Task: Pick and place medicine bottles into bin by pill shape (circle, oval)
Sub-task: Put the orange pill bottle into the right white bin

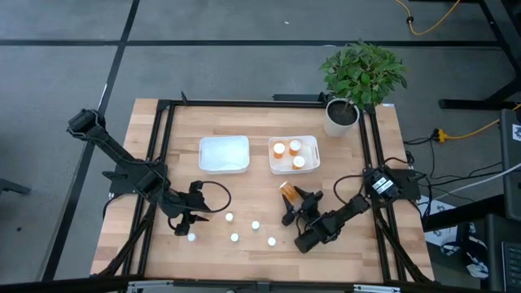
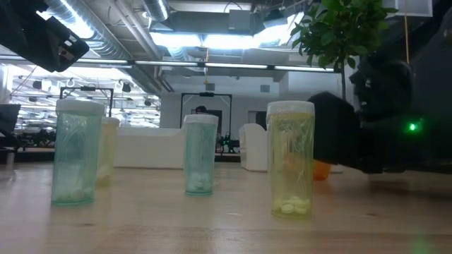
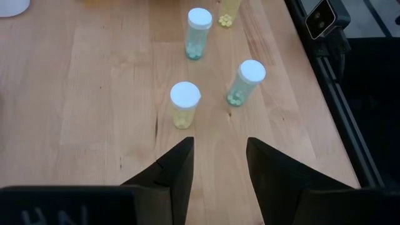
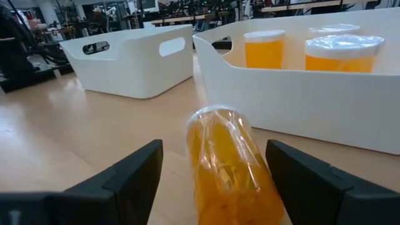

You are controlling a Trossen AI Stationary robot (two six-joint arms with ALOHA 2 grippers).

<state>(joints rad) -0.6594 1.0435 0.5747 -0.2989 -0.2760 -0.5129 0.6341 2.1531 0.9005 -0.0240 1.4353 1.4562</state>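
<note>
High view: right tool [image 1: 290, 205] spread wide around orange bottle [image 1: 288, 190], which is laid on its side on tabletop [image 1: 244, 114], just in front of right bin [image 1: 294, 155]. Grip not closed yet, gaps seen both sides in right wrist view. Three orange bottles [image 1: 290, 152] already stood in that bin; left bin [image 1: 224, 154] seen with nothing inside. Left tool [image 1: 186, 221] parted a bit, nothing held, parked near front-left. Five small tinted bottles [image 1: 234, 237] scattered upright along front of tabletop. Potted plant [image 1: 358, 77] sat at back-right corner.
</note>
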